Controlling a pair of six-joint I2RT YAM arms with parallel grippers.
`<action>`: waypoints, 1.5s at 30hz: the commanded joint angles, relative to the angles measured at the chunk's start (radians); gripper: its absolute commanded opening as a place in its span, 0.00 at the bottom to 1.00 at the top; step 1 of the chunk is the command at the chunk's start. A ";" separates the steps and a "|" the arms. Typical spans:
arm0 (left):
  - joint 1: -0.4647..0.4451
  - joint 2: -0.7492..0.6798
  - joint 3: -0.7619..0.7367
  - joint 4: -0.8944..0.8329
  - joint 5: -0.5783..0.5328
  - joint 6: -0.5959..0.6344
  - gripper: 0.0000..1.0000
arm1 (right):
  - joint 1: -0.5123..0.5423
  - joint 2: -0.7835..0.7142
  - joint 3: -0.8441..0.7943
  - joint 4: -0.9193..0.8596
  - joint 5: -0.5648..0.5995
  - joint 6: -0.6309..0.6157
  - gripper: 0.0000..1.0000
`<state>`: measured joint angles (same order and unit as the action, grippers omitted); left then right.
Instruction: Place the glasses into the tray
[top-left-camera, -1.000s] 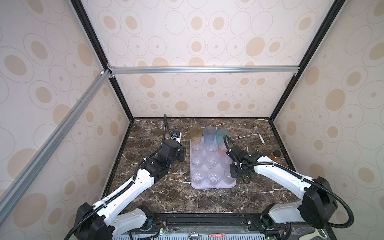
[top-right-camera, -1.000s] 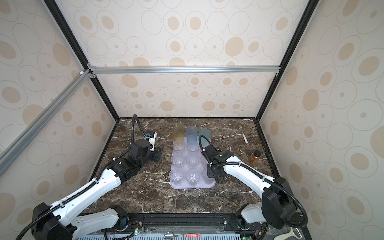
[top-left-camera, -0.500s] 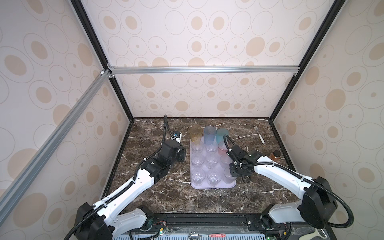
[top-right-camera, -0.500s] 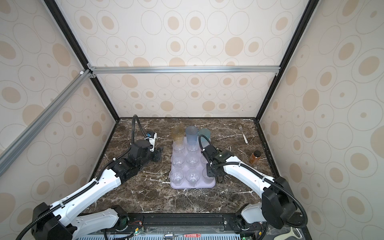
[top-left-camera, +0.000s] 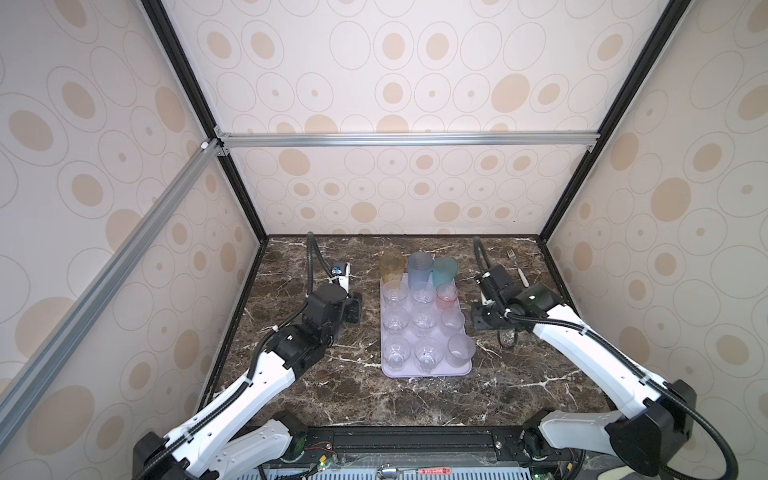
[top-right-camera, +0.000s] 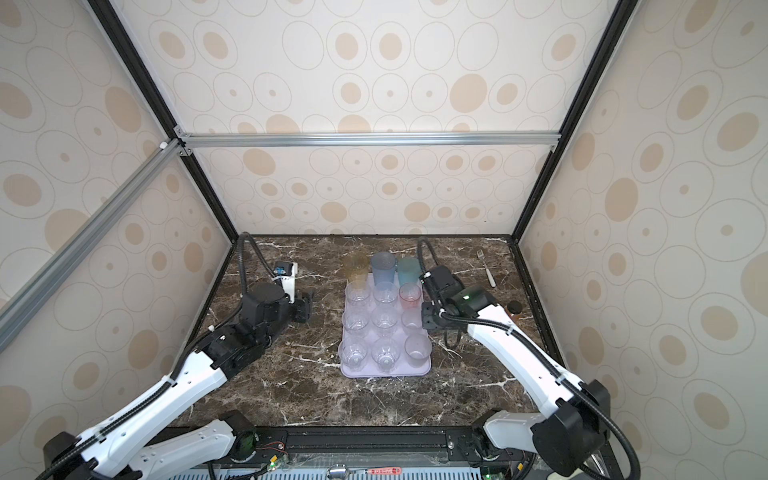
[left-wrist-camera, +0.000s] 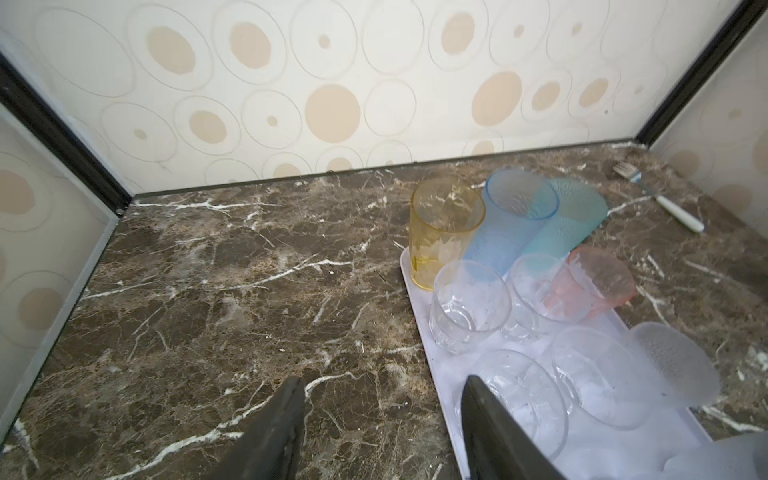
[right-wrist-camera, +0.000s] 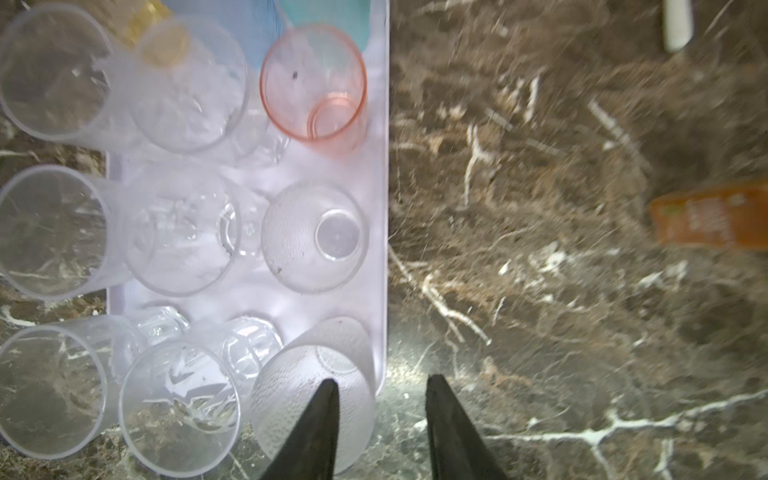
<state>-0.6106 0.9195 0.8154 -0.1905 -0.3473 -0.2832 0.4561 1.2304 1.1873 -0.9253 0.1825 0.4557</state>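
Hovering the left pincer (left-wrist-camera: 382, 380) released and empty over the desk (top-left-camera: 415, 407), just left of the tray (top-left-camera: 424, 372). Showing 12 glasses (top-left-camera: 423, 322) upright in the tray, its long axis running away from the arms. Hovering the right pincer (right-wrist-camera: 382, 380) parted, grasping nothing, over the tray's right rim, nearest the frosted glass (right-wrist-camera: 286, 399). Judging nothing remaining to place.

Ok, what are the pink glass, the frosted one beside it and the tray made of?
Pink glass: translucent tinted plastic probably, thin glossy wall. Frosted glass: likely plastic, pebbled matte wall. Tray: pale lavender, smooth matte, probably plastic or silicone.
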 joint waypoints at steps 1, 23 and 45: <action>0.006 -0.075 -0.085 0.135 -0.121 0.020 0.66 | -0.097 -0.068 -0.030 0.051 0.064 -0.026 0.47; 0.116 0.232 -0.651 1.354 -0.467 0.405 0.90 | -0.285 0.021 -0.649 1.262 0.448 -0.331 0.81; 0.280 0.526 -0.681 1.806 -0.095 0.628 0.94 | -0.326 0.270 -0.783 1.745 0.222 -0.449 0.80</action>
<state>-0.3412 1.4605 0.1150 1.5394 -0.4854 0.3004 0.1356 1.4891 0.4011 0.7338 0.4419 0.0448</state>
